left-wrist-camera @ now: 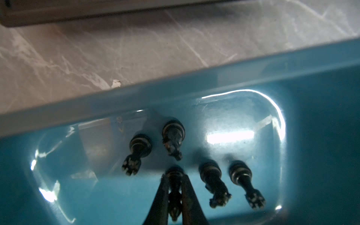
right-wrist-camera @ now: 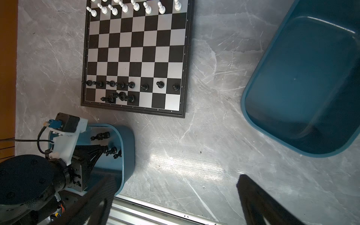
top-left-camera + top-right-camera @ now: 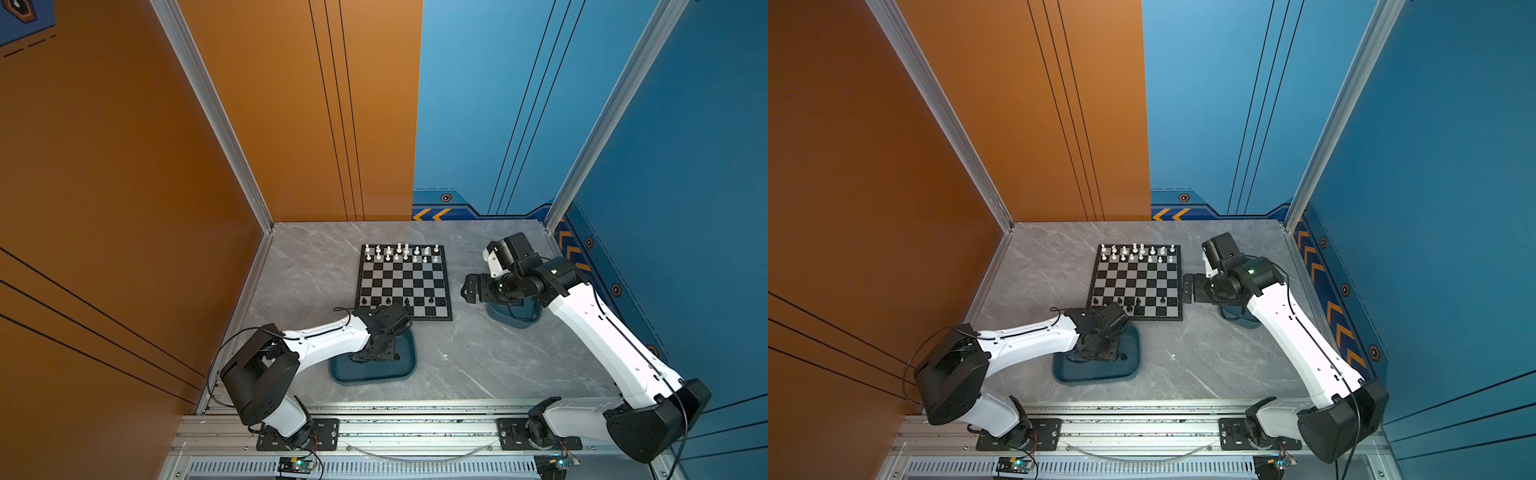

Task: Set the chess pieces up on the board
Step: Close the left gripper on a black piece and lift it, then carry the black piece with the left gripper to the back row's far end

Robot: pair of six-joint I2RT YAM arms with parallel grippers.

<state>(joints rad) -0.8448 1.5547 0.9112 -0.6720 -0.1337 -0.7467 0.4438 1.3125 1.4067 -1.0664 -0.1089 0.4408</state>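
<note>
Pinching one glossy black chessman [image 1: 174,191]: left gripper [image 1: 174,176] has both fingers [image 1: 188,196] pressed against its stem, one each side. Piece is inside the teal rounded-rectangle plastic tray [image 1: 194,83], base near the tray floor; can't tell if it's lifted. Four more black chessmen [image 1: 214,183] sit in that tray close around it, apart from the fingers. In both top views this tray lies on the table just off the near left corner of the flat black-and-silver chequered chessboard [image 3: 405,278], with the left wrist partly covering that corner. White chessmen [image 3: 399,249] fill the board's two far rows. Row of black pawns [image 2: 131,84] stands on the second-nearest row. A few black back-rank pieces [image 2: 121,96] are bunched on the nearest row, left of centre, exact squares unclear. Right gripper [image 2: 175,178] hovers beside the board's right edge, fingers spread wide over the grey marble-pattern tabletop [image 2: 194,155], touching no piece. Second teal tray [image 2: 302,78] lies right of the board, mostly hidden under the right arm in the top views.
</note>
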